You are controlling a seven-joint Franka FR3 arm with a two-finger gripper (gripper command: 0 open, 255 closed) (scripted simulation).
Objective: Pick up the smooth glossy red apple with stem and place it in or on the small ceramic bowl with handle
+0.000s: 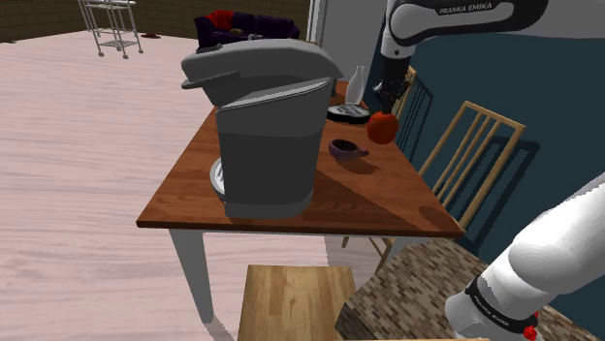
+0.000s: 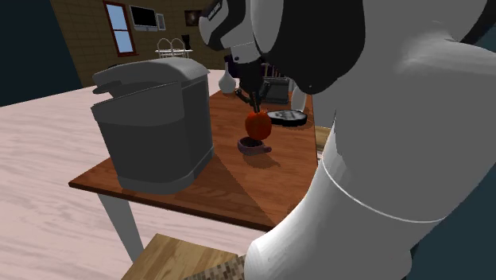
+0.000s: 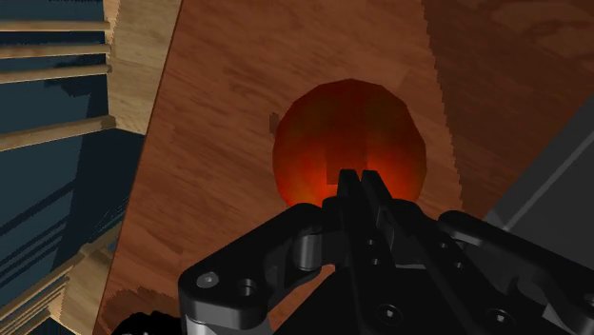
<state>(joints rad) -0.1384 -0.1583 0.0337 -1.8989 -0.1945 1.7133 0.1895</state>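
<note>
Wood-topped table (image 1: 368, 199) on white legs lies under the gripper (image 1: 385, 105). The white arm (image 1: 456, 24) stands above the gripper.

Grey coffee machine (image 1: 267, 136), lid tipped up, is the bulkiest thing on the table. It stands well apart from the gripper, toward the shoulder view's left.

Wooden slat-back chair (image 1: 475, 145) is on the gripper's opposite side, off the table edge, against a dark blue wall.

Black round disc (image 1: 347, 113) lies flat on the tabletop, near the gripper and lower than it. White bottle (image 1: 357, 85) stands upright just past the disc, farther from the gripper.

Red apple (image 1: 382, 127) is directly beneath the fingertips, touching them, and clear of the tabletop. The gripper is drawn nearly closed and pinches the apple at its top. In the wrist view the black fingers (image 3: 345, 190) meet on the apple's crown, with table wood behind the fruit.

Small dark bowl (image 1: 344, 148) with a side handle sits on the table, below the gripper and a little toward the machine. In the second exterior view it sits just under the hanging apple, with a gap between them. The bowl's inside is too dark to read.
</note>
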